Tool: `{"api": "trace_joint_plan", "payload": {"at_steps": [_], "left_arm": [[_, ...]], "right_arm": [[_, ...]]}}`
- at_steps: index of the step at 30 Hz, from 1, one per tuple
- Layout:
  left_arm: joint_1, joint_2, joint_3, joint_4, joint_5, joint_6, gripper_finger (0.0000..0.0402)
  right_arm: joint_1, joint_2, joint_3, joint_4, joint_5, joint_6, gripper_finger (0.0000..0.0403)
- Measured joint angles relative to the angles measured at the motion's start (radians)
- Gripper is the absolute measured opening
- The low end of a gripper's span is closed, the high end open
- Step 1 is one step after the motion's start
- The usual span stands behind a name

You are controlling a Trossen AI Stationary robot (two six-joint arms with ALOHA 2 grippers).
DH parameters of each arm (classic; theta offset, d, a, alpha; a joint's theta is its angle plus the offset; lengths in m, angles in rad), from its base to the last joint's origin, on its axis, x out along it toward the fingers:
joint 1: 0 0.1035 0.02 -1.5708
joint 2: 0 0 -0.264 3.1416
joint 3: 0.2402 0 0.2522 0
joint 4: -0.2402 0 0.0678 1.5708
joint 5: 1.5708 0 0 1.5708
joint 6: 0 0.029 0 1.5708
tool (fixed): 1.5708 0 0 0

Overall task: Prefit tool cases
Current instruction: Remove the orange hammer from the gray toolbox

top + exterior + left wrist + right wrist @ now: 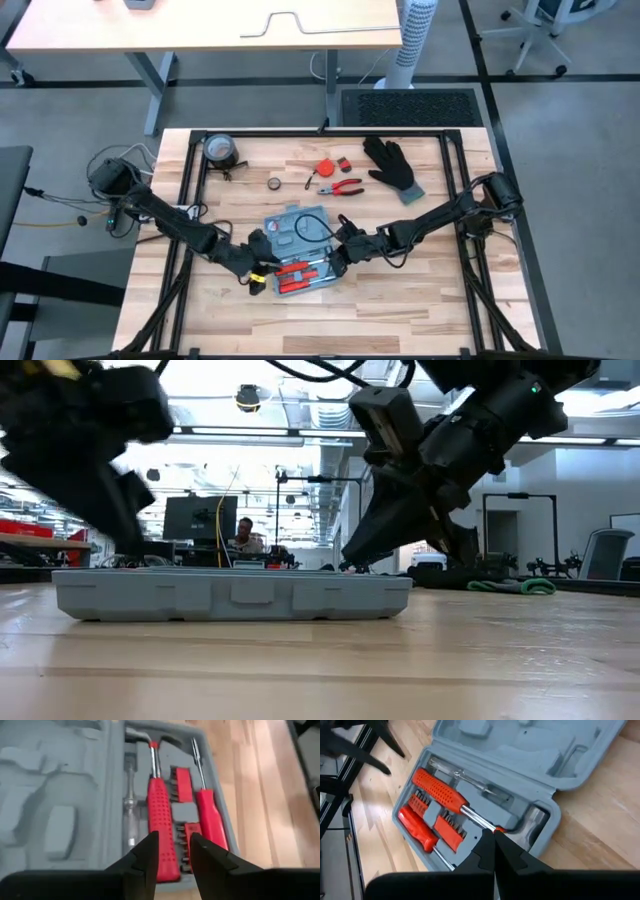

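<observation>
Risk first: your right gripper sits closed, fingertips pressed together with nothing between them, right at the hammer head end inside the tool case; push down or sideways there and you likely pop the hammer out of its slot or skid the whole case across the table; the case lies loose on the wood, nothing pins it. Your left gripper hangs over the hammer's red grip end, fingers slightly parted and empty; descend off-line and I judge you jam a finger on the bit strip or the red screwdriver beside it instead of seating the hammer. Both arms crowd the same half of the case; collision between them is possible if you move both at once.

Case: light blue-grey plastic, lying open and flat near the table's front middle, between the two arms; one half holds red-handled tools in moulded slots, the other half shows bare moulded recesses plus a dark cable-like loop in the high view, can't tell what it is. Loose pliers, tape roll and black glove sit well apart behind it; several slots are not yet filled.
</observation>
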Motion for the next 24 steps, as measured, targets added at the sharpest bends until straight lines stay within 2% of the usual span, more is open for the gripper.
{"api": "trace_joint_plan", "payload": {"at_steps": [5, 11, 15, 19, 24], "left_arm": [[-0.024, 0.073, 0.046, -0.107, 0.069, -0.045, 0.0102], [-0.112, -0.002, 0.047, -0.22, -0.034, -0.133, 0.0102], [-0.133, -0.01, 0.045, -0.295, -0.048, -0.187, 0.0102], [-0.123, 0.055, 0.036, -0.297, -0.046, -0.225, 0.0102], [-0.06, 0.144, 0.036, -0.237, -0.028, -0.165, 0.0102]], "right_arm": [[0.006, 0.038, 0.019, 0.003, -0.016, 0.004, 0.0001], [0.031, 0.12, 0.083, 0.007, -0.033, 0.004, 0.0001], [0.036, 0.166, 0.127, 0.003, -0.035, 0.004, 0.0001], [0.033, 0.178, 0.149, 0.004, -0.034, 0.003, 0.0], [0.028, 0.158, 0.161, -0.005, -0.033, -0.02, 0.0]]}}
